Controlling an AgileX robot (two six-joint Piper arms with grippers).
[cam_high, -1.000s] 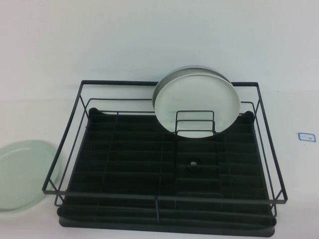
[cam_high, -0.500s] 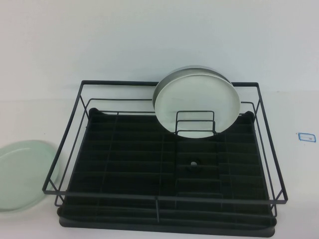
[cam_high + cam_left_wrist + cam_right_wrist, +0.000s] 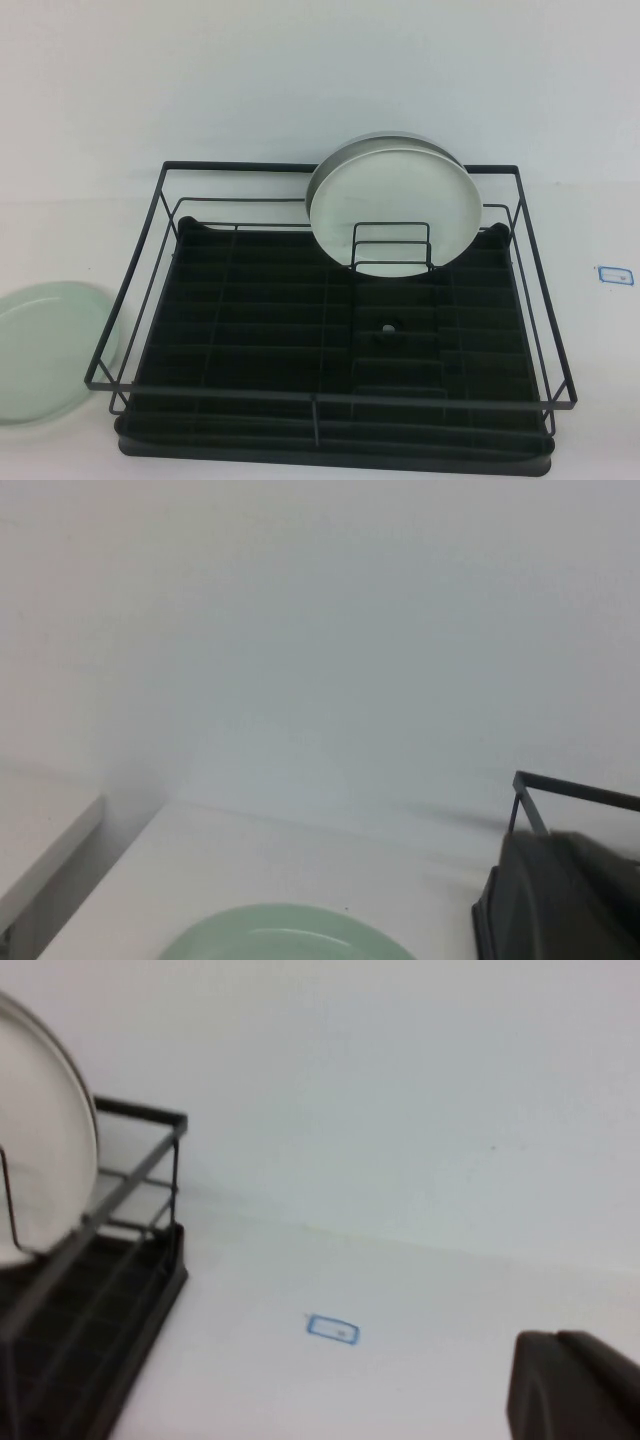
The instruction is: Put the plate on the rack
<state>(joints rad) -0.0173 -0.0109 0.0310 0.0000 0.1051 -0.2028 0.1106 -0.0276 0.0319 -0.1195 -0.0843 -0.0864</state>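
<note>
The pale mint-green plate (image 3: pixel 45 350) lies flat on the white table, just left of the rack, and its far rim shows in the left wrist view (image 3: pixel 290 935). The black wire rack (image 3: pixel 340 170) with its ribbed tray stands in the middle. One corner of it shows in the left wrist view (image 3: pixel 570 792) and another in the right wrist view (image 3: pixel 140 1115). Neither arm shows in the high view. A dark part of my left gripper (image 3: pixel 560 900) shows to the right of the mint plate. A dark part of my right gripper (image 3: pixel 575 1390) hangs over bare table right of the rack.
Two whitish plates (image 3: pixel 395 205) stand upright in the dividers at the rack's back right, also seen in the right wrist view (image 3: pixel 40 1160). A small blue-outlined label (image 3: pixel 613 273) sticks to the table right of the rack, also in the right wrist view (image 3: pixel 332 1329).
</note>
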